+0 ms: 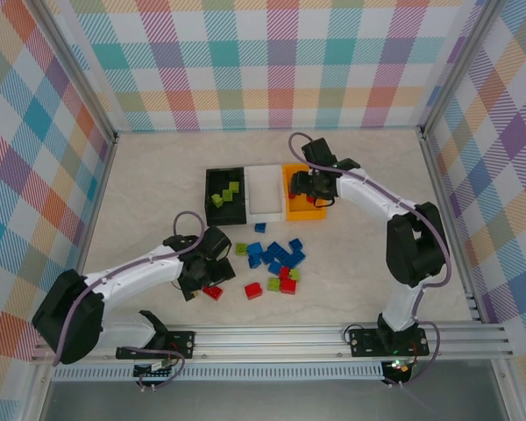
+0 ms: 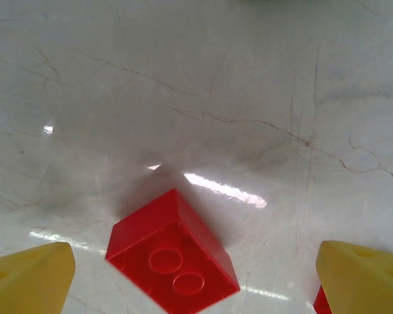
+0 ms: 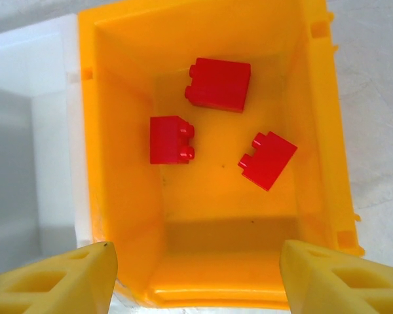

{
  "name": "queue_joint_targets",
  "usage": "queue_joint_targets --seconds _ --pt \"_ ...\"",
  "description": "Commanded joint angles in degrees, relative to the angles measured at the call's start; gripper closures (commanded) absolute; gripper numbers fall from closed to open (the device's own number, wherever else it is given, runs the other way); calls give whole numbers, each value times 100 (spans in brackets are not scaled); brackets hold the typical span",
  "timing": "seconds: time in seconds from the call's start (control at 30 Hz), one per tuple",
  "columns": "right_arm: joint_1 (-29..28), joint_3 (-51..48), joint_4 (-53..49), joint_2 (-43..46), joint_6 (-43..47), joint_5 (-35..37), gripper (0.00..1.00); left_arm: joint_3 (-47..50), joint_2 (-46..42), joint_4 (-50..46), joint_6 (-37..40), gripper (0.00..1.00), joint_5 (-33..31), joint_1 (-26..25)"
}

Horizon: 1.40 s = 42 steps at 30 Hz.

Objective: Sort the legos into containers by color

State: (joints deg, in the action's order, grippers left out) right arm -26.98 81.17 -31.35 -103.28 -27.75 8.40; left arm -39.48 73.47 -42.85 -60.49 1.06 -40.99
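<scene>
Left wrist cam: left gripper (image 2: 195, 280) jaws wide apart, red lego (image 2: 170, 258) between them; looks light, hard, slick, so pinch flat sides.

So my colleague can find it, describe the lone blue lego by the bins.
Start at the white bin, flanked by a black bin and an orange-yellow bin. Just on its near side lies a single blue brick. Unlike the other blue bricks, it sits alone, apart from the mixed pile.

table (image 1: 149, 184) — pale marble | black bin (image 1: 208, 195), white bin (image 1: 266, 189), orange bin (image 1: 300, 214) in a row | loose legos (image 1: 274, 254) nearby
</scene>
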Motion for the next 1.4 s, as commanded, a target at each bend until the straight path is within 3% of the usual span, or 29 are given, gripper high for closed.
queue_joint_targets --seconds 0.0,0.13,0.53,0.7,0.9,1.03,1.23,1.37 --pt "-11 -189 205 382 33 106 33 133 294 361 -226 11 223 -69" --pt "-9 -353 274 567 30 108 33 85 686 388 -142 19 289 -92" --pt "0 -530 341 787 -68 91 33 -150 663 24 227 62 53 -88" --pt "0 -725 380 1066 -164 125 33 -679 501 -231 539 68 -317 -154" --pt "-4 -1414 564 1798 -492 115 33 -2374 883 -384 1307 69 -1299 -241" --pt "-2 -1964 601 2306 -699 32 33 -3703 1808 125 1974 69 -1583 -236" --pt "-5 -2526 414 2889 -776 95 33 -5860 3638 489 2705 69 -1630 -230" --pt "-2 -2738 283 3141 -767 196 33 -7072 4687 650 2893 69 -1297 -240"
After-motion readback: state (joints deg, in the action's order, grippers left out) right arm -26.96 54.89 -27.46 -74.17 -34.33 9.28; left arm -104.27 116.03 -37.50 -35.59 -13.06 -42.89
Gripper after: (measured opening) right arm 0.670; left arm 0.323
